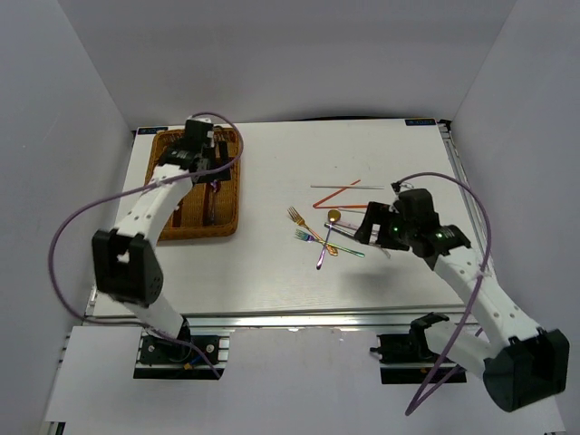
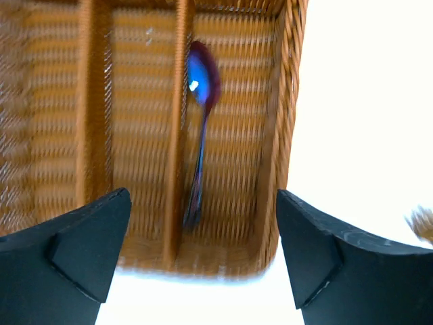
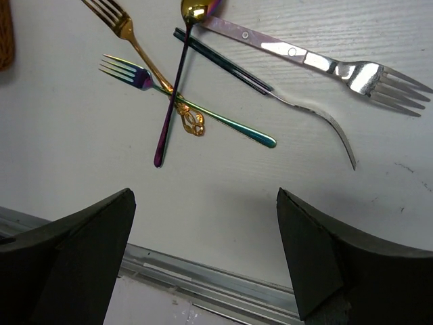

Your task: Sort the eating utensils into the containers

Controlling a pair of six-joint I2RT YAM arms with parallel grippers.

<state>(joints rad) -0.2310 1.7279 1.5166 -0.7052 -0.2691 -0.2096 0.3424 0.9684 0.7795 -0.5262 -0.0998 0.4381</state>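
Left gripper point(image 2: 203, 196): spread wide, empty, poised over tray point(image 2: 284, 101). Just below, purple spoon point(image 2: 201, 135) lying lengthwise in the outermost slot, along a divider. Right gripper point(image 3: 204, 196): equally wide, empty, above the loose pile on table point(image 3: 67, 135), well apart from the tray.

Likely trouble at the tray: catching a finger on the wicker wall while lifting away, so tugging the tray askew. Cause: coarse, grabby weave.

Likely trouble at the pile: pinching two pieces at once. Cause: gold fork point(image 3: 128, 34), rainbow fork point(image 3: 203, 115) and purple-handled spoon point(image 3: 172, 101) all crossing at one spot. Slipping also probable with thin polished metal lying flat on a smooth top and little to bite on. Possible knock to silver fork point(image 3: 338, 68) nearby.

Tray: brown woven wicker, ribbed, with stiff straight dividers. Cutlery: mirror-slick, slim handles, curved tines, openwork end on the gold fork. Farther out, chopsticks point(image 1: 337, 193): red and white, thin, straight, apt to roll.
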